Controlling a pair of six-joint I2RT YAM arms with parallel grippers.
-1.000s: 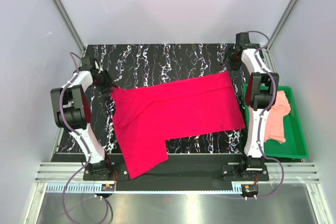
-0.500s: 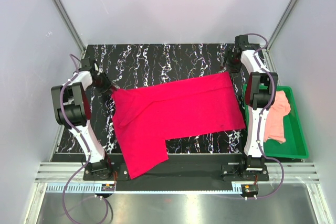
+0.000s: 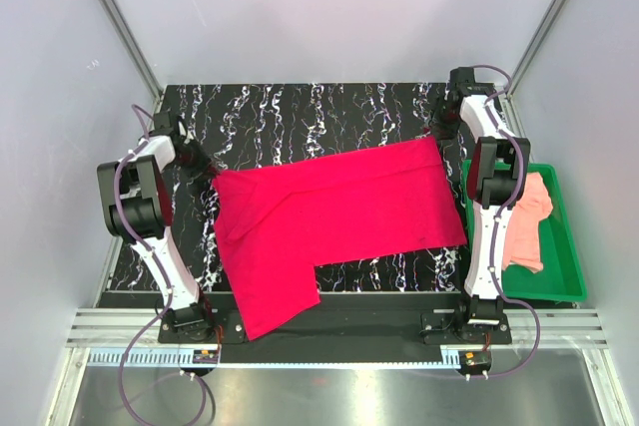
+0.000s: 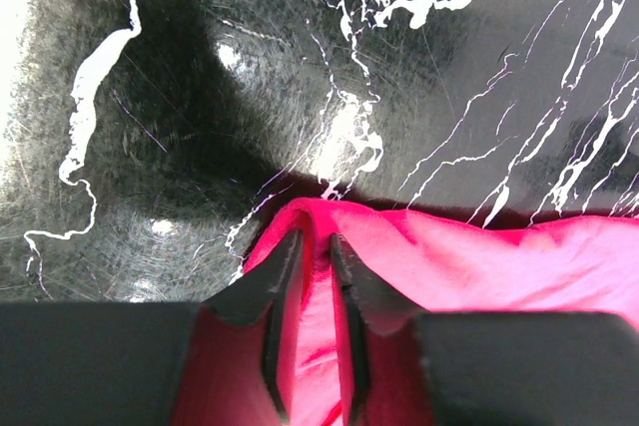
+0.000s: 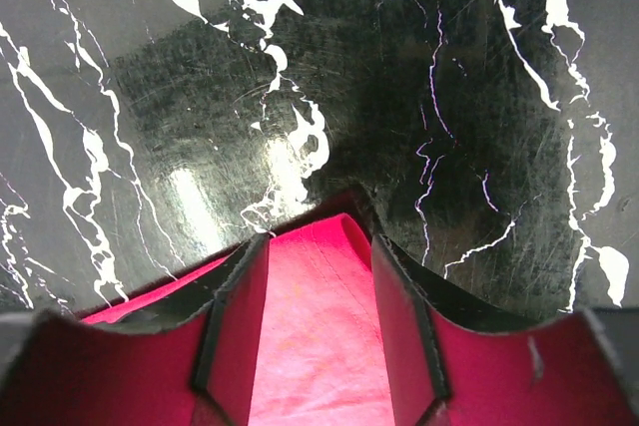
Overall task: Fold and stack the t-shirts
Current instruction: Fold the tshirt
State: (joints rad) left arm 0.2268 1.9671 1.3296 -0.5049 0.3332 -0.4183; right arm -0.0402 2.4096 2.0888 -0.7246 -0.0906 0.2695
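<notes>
The table (image 3: 300,112) has a glossy black top streaked with white marble-like veins. Most of its back strip is bare. A crimson t-shirt (image 3: 339,207) lies spread flat across the middle, reaching almost from the left side to the right. Its near-left part runs down to the front edge and hangs slightly over it. A green tray (image 3: 565,264) sits at the right side, though whether it rests on the black top or just beside it is hard to tell.

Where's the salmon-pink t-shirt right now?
Top view: the salmon-pink t-shirt lies bunched in the green tray at the right edge of the table, just right of the right arm, apart from the spread red t-shirt.
</notes>
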